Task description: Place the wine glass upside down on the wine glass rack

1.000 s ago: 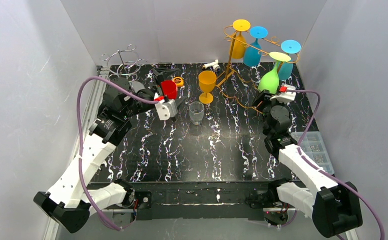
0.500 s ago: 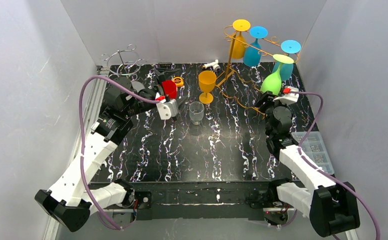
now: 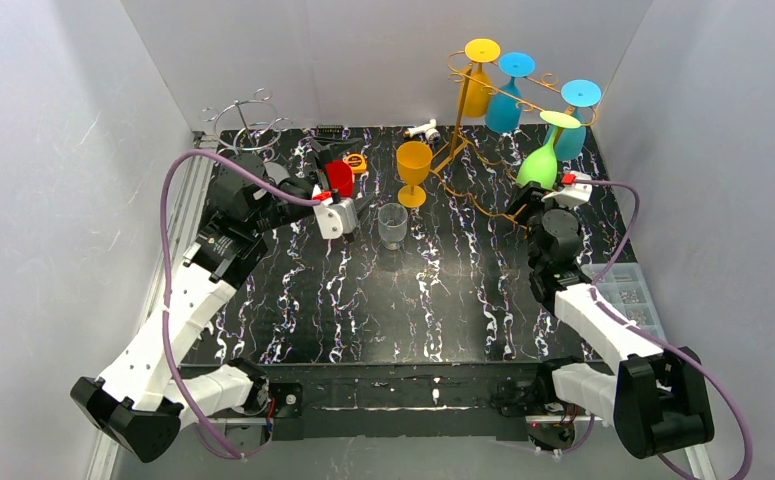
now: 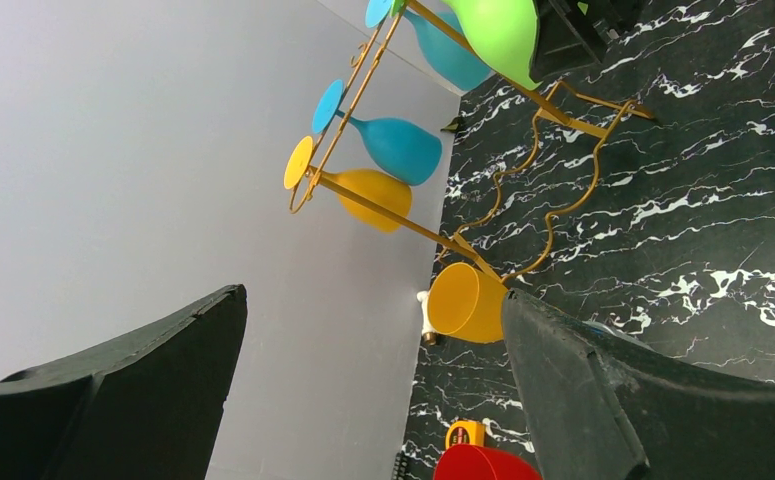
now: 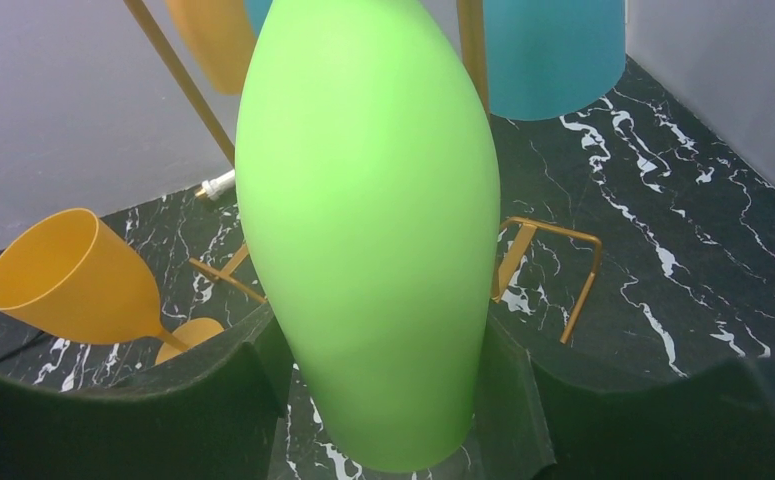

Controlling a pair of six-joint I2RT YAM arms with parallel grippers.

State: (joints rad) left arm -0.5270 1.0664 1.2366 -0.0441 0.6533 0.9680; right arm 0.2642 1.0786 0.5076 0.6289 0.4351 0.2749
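Note:
My right gripper [image 3: 534, 196] is shut on the bowl of the green wine glass [image 3: 538, 165], held upside down with its foot [image 3: 560, 119] up at the rail of the gold wine glass rack [image 3: 483, 110]. In the right wrist view the green bowl [image 5: 363, 220] sits between both pads of that gripper [image 5: 383, 350], with the rack's wire [image 5: 548, 232] behind it. A yellow glass [image 3: 476, 90] and two blue glasses [image 3: 504, 105] hang upside down on the rack. My left gripper [image 3: 358, 208] is open and empty at the left; the left wrist view shows it [image 4: 373, 330] with its jaws wide apart.
An orange glass [image 3: 413, 170] stands upright beside a clear cup [image 3: 393, 225]. A red cup [image 3: 338, 178] and a small tape measure [image 3: 356, 162] lie by my left gripper. A silver wire stand [image 3: 248, 120] is at the back left, a parts box [image 3: 628, 300] at the right edge.
My right gripper has shifted the green glass slightly down, beside the rack's rail. The left arm has barely moved.

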